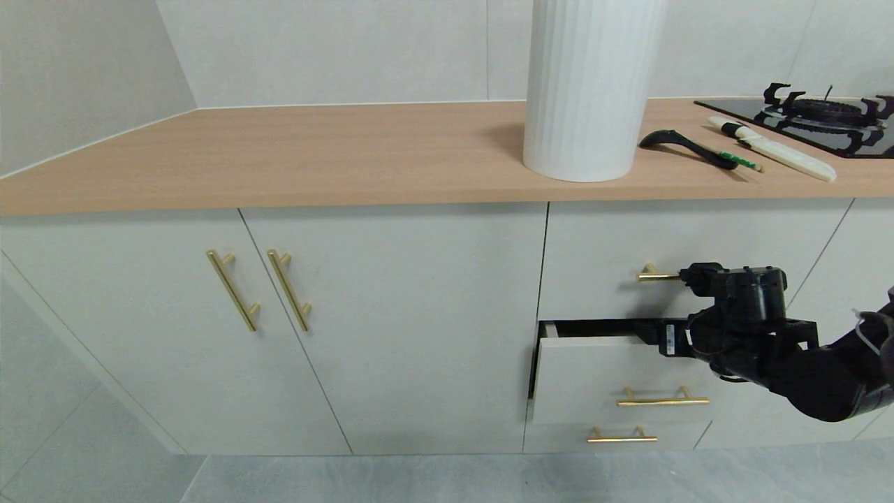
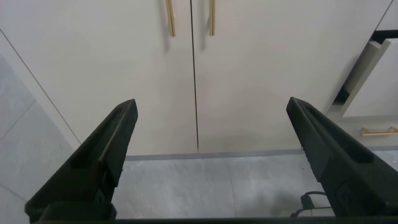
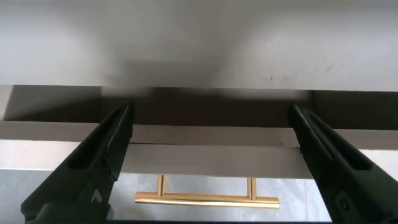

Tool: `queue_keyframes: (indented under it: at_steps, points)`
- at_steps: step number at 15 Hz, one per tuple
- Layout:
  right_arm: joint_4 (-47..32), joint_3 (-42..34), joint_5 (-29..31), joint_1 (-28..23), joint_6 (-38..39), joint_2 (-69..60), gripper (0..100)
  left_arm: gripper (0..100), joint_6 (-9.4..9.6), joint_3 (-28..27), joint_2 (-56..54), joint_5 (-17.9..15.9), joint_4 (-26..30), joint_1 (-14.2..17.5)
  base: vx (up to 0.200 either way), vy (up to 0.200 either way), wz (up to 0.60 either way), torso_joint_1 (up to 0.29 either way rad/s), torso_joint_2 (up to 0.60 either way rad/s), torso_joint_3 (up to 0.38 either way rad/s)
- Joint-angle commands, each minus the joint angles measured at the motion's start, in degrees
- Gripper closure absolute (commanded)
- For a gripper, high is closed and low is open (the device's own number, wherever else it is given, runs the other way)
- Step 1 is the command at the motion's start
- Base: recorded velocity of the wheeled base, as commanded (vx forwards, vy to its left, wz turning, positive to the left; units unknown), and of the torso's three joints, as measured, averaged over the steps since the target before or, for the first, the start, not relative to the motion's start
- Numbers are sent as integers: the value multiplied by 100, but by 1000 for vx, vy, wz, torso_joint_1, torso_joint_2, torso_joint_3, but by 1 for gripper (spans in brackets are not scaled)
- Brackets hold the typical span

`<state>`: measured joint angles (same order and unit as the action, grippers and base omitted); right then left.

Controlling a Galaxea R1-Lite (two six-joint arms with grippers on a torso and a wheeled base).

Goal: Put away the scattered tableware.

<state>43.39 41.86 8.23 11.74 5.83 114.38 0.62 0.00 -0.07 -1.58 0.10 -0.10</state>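
Right gripper (image 3: 209, 112) spread at part-open drawer (image 1: 594, 377) | ladle (image 1: 688, 147), knife (image 1: 775, 150) on counter (image 1: 349, 154) above | left gripper (image 2: 211, 109) spread

Countertop (image 1: 314, 154): wood grain, matt. Cabinet fronts (image 1: 405, 328): smooth, matt, pale. Bar handles (image 1: 232, 290): shiny brass-col. metal. White cylinder (image 1: 590, 84): ribbed, matt. Ladle (image 1: 688, 147): black glossy plastic. Hob (image 1: 740, 112): glossy black glass.

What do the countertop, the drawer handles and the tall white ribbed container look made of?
Countertop: wood or wood-look laminate, matte, with visible grain lines.
Drawer handles: metal, polished brass or gold tone, with bright glints.
Tall white ribbed container: possibly ceramic or plastic, smooth satin white; the look leaves it open.
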Motion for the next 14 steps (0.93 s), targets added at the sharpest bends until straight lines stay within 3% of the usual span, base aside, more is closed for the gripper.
queue_keyframes:
  at_steps: [1,6,14]
  points:
    - [-102,-38,-5,13,-20,40,0,0,-1,0,7,0,-1,1,0,0,0,0,0,0]
    - [-603,-29,-23,13,-20,-250,0,0,-1,0,7,0,-1,1,0,0,0,0,0,0]
    - [-2150,-20,-76,65,-337,-971,0,0,-1,0,7,-9,-1,1,0,0,0,0,0,0]
